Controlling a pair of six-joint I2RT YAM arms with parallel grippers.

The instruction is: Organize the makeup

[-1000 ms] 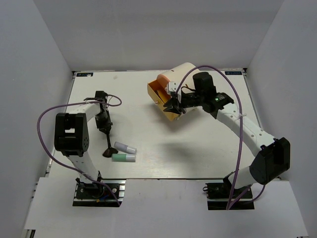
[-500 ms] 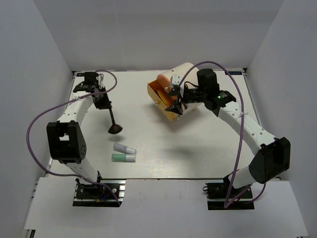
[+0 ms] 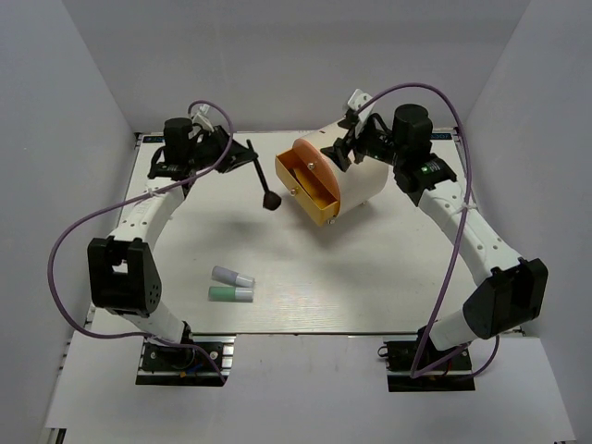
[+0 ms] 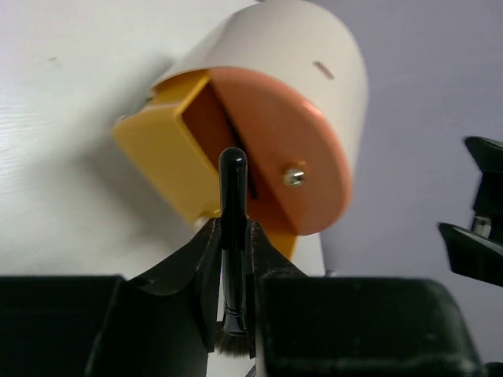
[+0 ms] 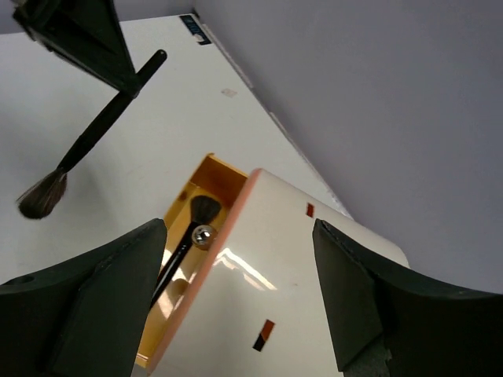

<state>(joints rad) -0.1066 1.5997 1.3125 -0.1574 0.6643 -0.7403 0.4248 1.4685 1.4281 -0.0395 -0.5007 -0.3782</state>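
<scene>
1. The black-handled makeup brush [image 3: 262, 178] is pinched near its handle end by the left hand [image 3: 239, 154] and is held above the counter [image 3: 370, 268], just beside the yellow drawer [image 3: 310, 190] of the cream drum [image 3: 363, 171].
2. The right hand [image 3: 347, 139] is spread wide above the drum, and nothing is gripped.
3. The held brush is best carried over the drawer mouth, lined up with the brush [image 5: 187, 228] already inside, and released low.
4. The lavender tube [image 3: 232, 276] and the mint tube [image 3: 231, 294] are seen lying on the counter. The drawer's depth is hidden.
</scene>
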